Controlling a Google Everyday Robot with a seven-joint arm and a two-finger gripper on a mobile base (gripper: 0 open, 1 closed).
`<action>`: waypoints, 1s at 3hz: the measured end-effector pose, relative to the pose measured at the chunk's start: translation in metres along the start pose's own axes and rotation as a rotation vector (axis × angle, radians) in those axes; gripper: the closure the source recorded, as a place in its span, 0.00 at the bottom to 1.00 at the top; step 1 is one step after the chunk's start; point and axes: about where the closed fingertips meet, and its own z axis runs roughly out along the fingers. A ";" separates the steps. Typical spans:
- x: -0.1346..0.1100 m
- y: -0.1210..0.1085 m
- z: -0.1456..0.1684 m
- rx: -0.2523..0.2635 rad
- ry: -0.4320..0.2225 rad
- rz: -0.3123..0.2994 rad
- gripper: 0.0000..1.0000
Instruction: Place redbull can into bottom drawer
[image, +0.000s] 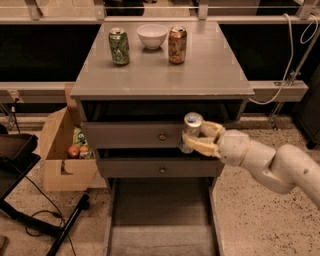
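My gripper (201, 139) is shut on the redbull can (190, 131), a slim silver can with a shiny top, held upright in the air in front of the upper drawers, right of their knobs. The bottom drawer (161, 220) is pulled open below: a wide shallow grey tray with low side rails, nothing in it. The can hangs above the drawer's rear right part. My white arm reaches in from the right.
On the cabinet top (210, 70) stand a green can (119, 46), a white bowl (152, 36) and an orange-brown can (177, 45). A cardboard box (62, 150) with items sits at the left. A black stand and cables (50, 220) lie at the lower left.
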 end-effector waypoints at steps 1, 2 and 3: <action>0.077 0.022 -0.015 0.003 -0.009 0.049 1.00; 0.170 0.037 -0.018 -0.071 0.024 0.012 1.00; 0.228 0.044 -0.012 -0.140 0.063 -0.021 1.00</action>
